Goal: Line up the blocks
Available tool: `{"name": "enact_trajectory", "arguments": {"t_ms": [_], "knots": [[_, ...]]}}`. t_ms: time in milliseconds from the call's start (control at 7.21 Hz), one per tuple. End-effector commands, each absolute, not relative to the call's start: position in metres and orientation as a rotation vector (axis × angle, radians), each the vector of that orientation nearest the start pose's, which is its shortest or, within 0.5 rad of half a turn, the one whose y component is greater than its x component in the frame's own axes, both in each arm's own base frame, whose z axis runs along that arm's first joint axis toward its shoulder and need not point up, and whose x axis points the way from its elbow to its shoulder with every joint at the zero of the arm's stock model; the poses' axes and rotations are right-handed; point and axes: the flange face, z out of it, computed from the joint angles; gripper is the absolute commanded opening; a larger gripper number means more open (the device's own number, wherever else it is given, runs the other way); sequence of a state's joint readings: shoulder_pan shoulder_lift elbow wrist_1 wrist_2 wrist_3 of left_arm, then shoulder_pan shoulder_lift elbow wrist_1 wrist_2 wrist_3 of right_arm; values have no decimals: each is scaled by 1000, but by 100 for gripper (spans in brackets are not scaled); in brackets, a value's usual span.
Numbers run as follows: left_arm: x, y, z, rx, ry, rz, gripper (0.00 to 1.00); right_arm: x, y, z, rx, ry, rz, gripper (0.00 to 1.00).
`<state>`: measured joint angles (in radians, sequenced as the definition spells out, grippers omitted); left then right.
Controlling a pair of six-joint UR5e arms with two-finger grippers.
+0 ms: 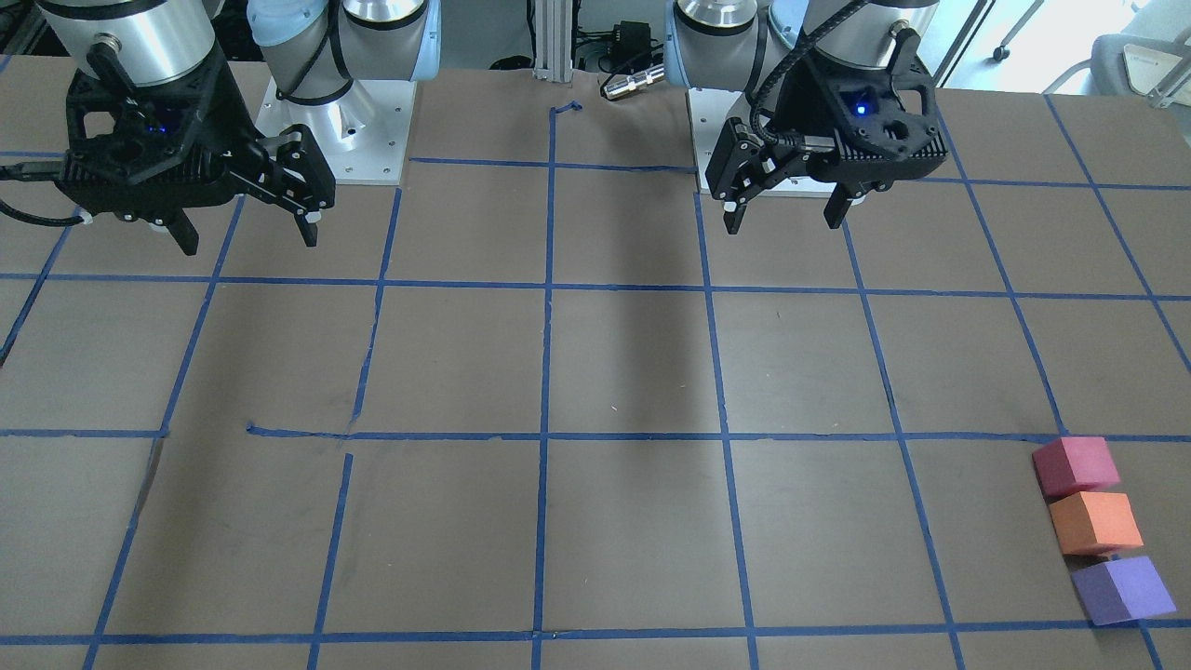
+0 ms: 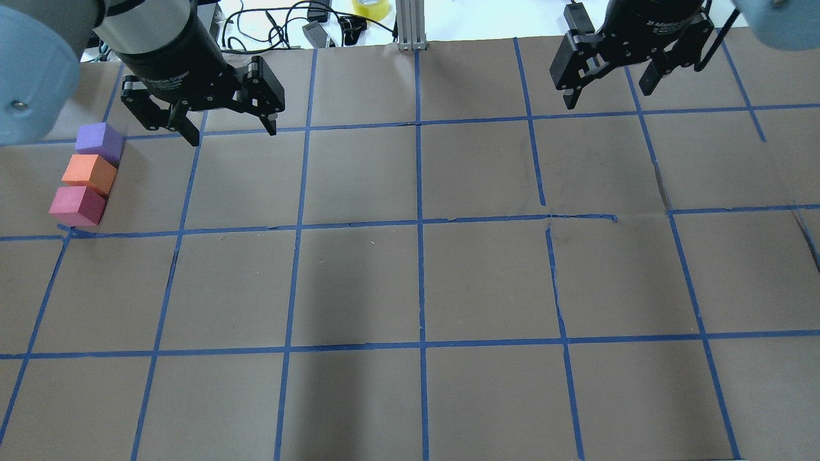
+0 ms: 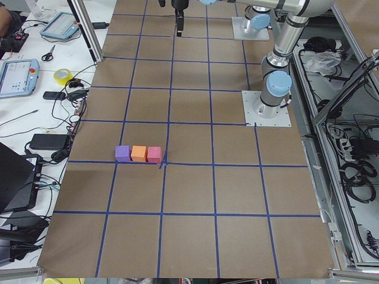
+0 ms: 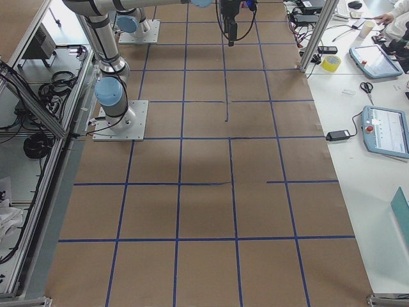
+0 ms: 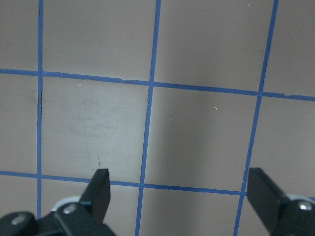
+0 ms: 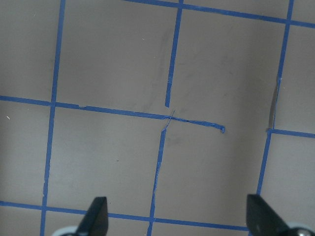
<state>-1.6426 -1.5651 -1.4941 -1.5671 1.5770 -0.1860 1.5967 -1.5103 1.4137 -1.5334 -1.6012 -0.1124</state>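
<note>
Three blocks stand touching in a straight row at the table's far left in the overhead view: purple [image 2: 99, 142], orange [image 2: 90, 173], red-pink [image 2: 77, 205]. They also show in the front view as red-pink [image 1: 1075, 465], orange [image 1: 1095, 523] and purple [image 1: 1121, 590]. My left gripper [image 2: 232, 133] is open and empty, raised above the table to the right of the row. My right gripper [image 2: 608, 95] is open and empty, raised at the far right. Neither wrist view shows a block, only the open left fingers [image 5: 101, 189] and right fingers [image 6: 96, 216].
The brown table [image 2: 416, 288] carries a grid of blue tape. The arm bases [image 1: 335, 130] stand on the robot's side. A yellow tape roll [image 2: 370, 8] and cables lie beyond the far edge. Tablets and tools lie on a side bench [image 3: 18, 77].
</note>
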Motion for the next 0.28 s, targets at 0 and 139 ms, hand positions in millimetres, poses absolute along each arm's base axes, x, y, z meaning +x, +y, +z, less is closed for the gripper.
{"name": "enact_trajectory", "arguments": {"t_ms": [0,139], "knots": [[-166,-482,532,-186,3135,-143,100,143,-517,530,-220,3180,-85,100],[-166,-482,535,-184,3137,-152,100,143,-517,530,-220,3180,-85,100]]}}
